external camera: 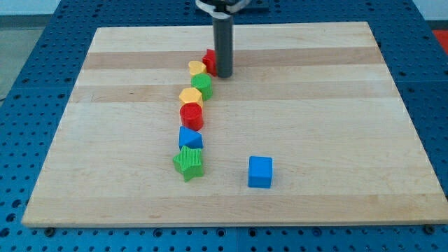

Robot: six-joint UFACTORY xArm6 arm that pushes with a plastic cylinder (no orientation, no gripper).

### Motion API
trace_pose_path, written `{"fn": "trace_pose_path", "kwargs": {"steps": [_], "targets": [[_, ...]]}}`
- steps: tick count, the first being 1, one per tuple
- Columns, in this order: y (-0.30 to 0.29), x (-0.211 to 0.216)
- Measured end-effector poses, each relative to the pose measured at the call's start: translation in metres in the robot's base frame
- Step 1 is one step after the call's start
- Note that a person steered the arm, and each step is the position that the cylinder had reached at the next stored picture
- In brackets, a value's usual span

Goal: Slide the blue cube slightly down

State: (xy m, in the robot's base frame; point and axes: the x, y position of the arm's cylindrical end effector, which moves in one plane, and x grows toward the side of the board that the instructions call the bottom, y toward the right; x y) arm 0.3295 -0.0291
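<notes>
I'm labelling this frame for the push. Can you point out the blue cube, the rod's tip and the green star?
blue cube (260, 171): camera view, middle of its front face.
my tip (224, 74): camera view, rod's very lower end, beside the red block.
green star (188, 162): camera view, centre of its top.

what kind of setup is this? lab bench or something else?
Likely a robotics lab tabletop rig: a wooden board on a blue perforated surface, small coloured blocks like the blue cube, and my tip near the red block.

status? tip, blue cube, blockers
My tip at view's top, beside red block. Blue cube untouched, alone near view's bottom. Nothing below it.
</notes>
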Motion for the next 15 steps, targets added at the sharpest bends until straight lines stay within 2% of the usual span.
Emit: {"fn": "trace_pose_path", "kwargs": {"steps": [1,2,4,6,8,10,11,12,13,15], "targets": [[-0.005,-0.019],[0.045,-0.025],[0.06,-0.103],[0.129,-0.087],[0.173,-0.073],[0.159,0.026],[0.151,0.099],[0.115,0.155],[0.069,0.186],[0.083,0.228]]}}
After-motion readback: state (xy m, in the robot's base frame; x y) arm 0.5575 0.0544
